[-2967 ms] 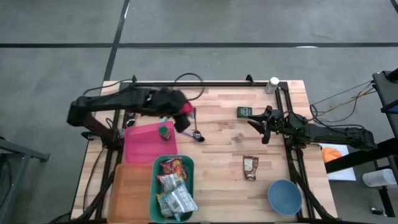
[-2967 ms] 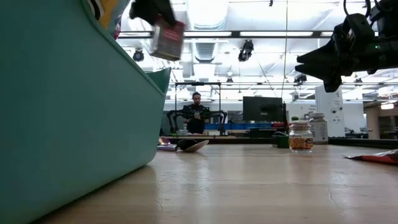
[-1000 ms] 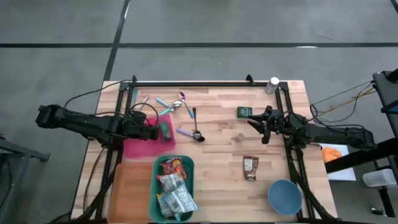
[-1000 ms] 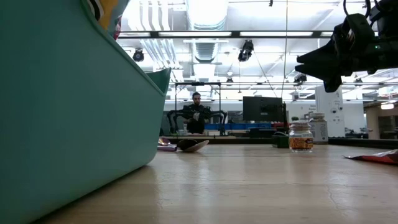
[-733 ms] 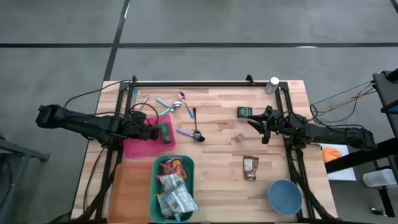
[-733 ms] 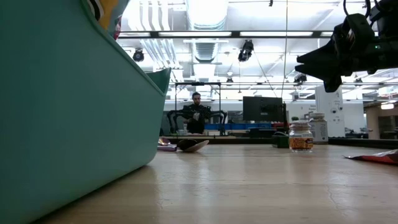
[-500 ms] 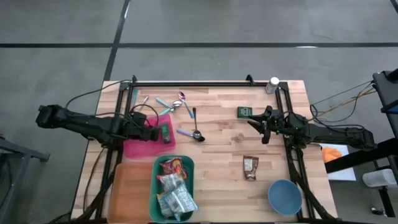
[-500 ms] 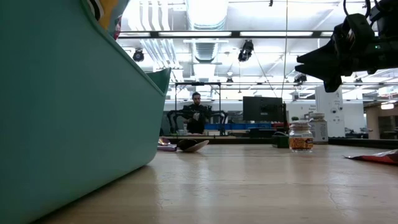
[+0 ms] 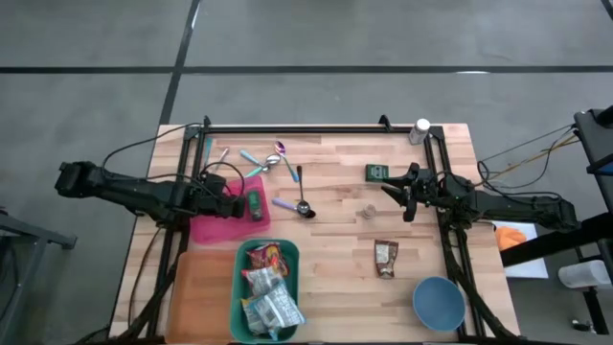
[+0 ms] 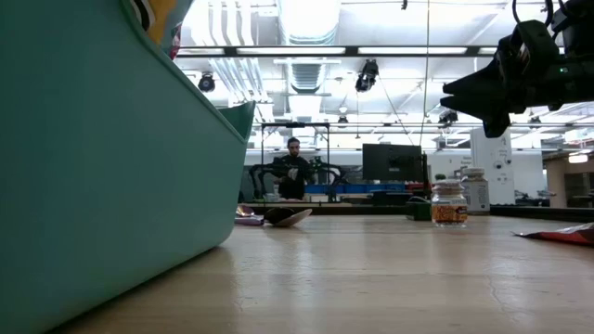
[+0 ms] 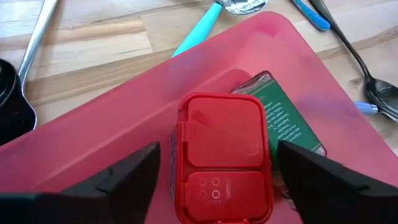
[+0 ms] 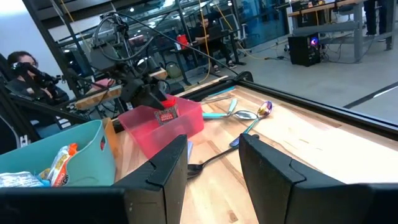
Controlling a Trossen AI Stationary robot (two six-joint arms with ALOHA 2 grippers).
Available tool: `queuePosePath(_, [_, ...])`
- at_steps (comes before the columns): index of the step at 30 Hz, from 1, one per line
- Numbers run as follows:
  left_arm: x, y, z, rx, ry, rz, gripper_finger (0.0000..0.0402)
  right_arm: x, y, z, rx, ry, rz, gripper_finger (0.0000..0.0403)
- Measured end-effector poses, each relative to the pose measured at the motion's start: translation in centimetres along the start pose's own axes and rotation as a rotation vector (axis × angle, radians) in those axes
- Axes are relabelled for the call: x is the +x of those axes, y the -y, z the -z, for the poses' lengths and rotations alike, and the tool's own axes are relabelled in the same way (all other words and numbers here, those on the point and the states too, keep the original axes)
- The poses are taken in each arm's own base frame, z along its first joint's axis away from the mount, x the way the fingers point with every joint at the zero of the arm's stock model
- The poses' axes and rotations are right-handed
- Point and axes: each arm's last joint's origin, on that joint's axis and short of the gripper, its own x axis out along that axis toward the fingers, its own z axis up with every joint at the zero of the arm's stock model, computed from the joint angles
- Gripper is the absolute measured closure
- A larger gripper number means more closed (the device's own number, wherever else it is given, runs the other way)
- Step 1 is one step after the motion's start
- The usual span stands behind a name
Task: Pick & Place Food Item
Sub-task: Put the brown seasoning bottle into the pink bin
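Container with red flip-top lid [image 11: 225, 158] stands upright in the pink bin [image 9: 213, 222], a green one lying beside it, at the bin's edge toward surface centre. Red lid faces up; the green label is on the other container.

Left gripper sits low over the pink bin, fingers [image 11: 118, 177] spread wide either side of the lid, clear gaps on both sides, holding nothing.

Around it: spoons and blue-handled utensils [image 9: 278, 163] just beyond the bin, teal bin [image 9: 266, 290] of snack packs next to it, orange tray [image 9: 199, 297] beside that.

Right gripper [image 9: 404, 190] is by the surface's right rail, part open, empty. Near it: green box [image 9: 375, 172], small jar [image 9: 369, 210], snack pack [image 9: 385, 257], blue bowl [image 9: 439, 302].
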Motion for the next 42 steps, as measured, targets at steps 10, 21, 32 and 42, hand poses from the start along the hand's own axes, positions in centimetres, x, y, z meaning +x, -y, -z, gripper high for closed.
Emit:
queuePosePath(10, [-0.9, 0.6, -0.7, 0.002, 0.004, 0.013, 0.0019, 0.0, 0.0, 0.0, 0.000, 0.000, 0.000, 0.0261])
queuePosePath(21, [-4.7, 3.3, -4.1, 0.123, 0.152, 0.123, 0.0018, 0.0, 0.0, 0.0, 0.000, 0.000, 0.000, 0.0261])
queuePosePath(32, [-5.5, 5.4, -5.3, 0.318, 0.297, 0.280, 0.0018, 0.0, 0.0, 0.0, 0.000, 0.000, 0.000, 0.0261])
queuePosePath(42, [-8.4, 8.5, -7.4, 0.692, 0.644, 0.617, 0.0018, 0.0, 0.0, 0.0, 0.000, 0.000, 0.000, 0.0261])
